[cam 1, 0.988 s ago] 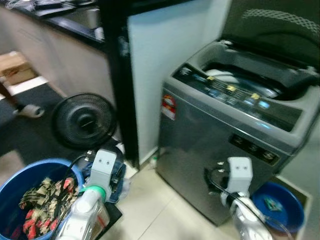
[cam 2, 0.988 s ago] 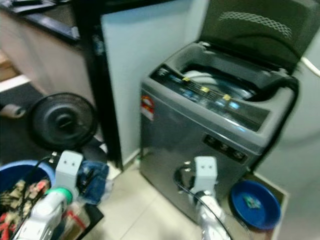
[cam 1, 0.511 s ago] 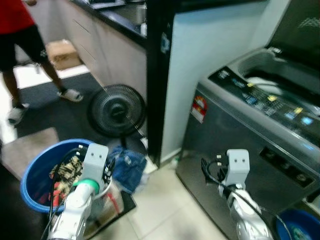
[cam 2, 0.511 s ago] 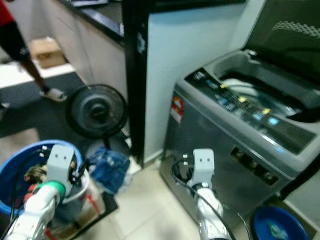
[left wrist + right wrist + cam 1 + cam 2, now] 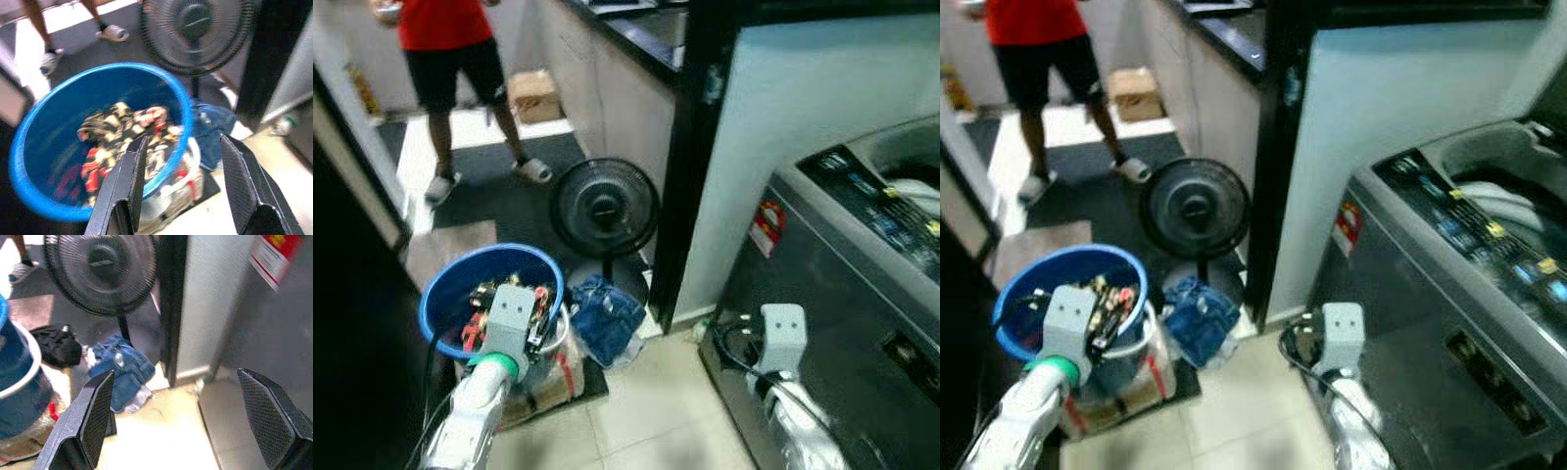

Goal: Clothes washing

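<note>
Left wrist view: a round blue tub (image 5: 29, 196) is seen standing upright on a plastic-wrapped box, mouth upward, with crumpled black, cream and red patterned clothes (image 5: 132, 142) heaped inside. The left hand (image 5: 183, 191) is held over its rim, fingers spread wide, nothing gripped. A blue denim garment (image 5: 607, 318) lies just beside the tub. The right hand (image 5: 188, 426) is spread wide near the grey washing machine (image 5: 822, 294), whose red sticker (image 5: 765, 217) cannot be read.

You're looking at pale floor tiles (image 5: 646, 411), a dark mat (image 5: 509, 201) lying beyond, a black fan (image 5: 605, 208) standing by a black-topped counter (image 5: 1224, 29).
</note>
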